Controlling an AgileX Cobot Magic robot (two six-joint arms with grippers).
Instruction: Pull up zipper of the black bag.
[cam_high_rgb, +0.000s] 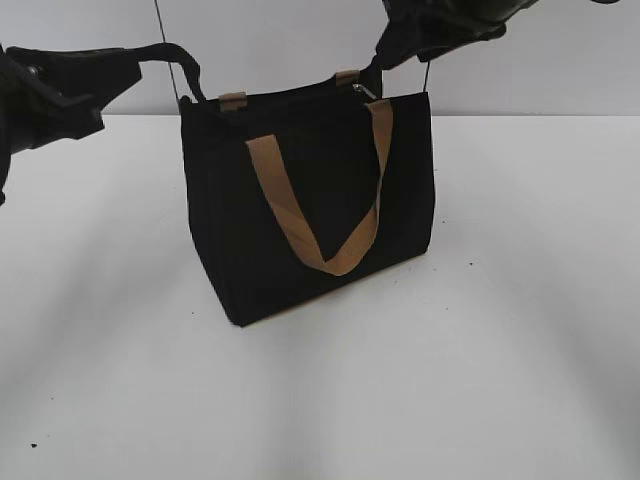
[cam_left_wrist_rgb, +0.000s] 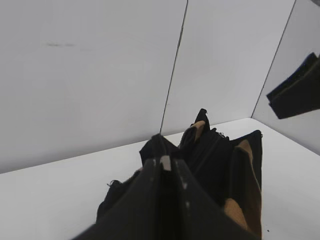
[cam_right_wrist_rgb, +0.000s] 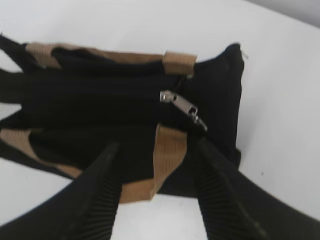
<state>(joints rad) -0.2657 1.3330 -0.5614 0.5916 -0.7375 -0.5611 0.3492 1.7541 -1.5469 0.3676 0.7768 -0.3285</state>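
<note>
Right jaws: I'm seeing the right gripper (cam_right_wrist_rgb: 157, 187) spread wide and holding nothing, hovering just above the bag (cam_high_rgb: 310, 215).
Pull: the zipper (cam_right_wrist_rgb: 182, 106) pull is lying just ahead of the open fingers, silver tab pointing toward the bag's near end.
Axis: the zip track is running along the bag top, crosswise to my fingers.
Left jaws: the left gripper (cam_left_wrist_rgb: 167, 165) looks closed on a thin black strap at the bag's far end.
Bag: it is standing upright mid-desk (cam_high_rgb: 520, 350).
Nearer arm: I'm judging the right, needing only a short forward dip.
</note>
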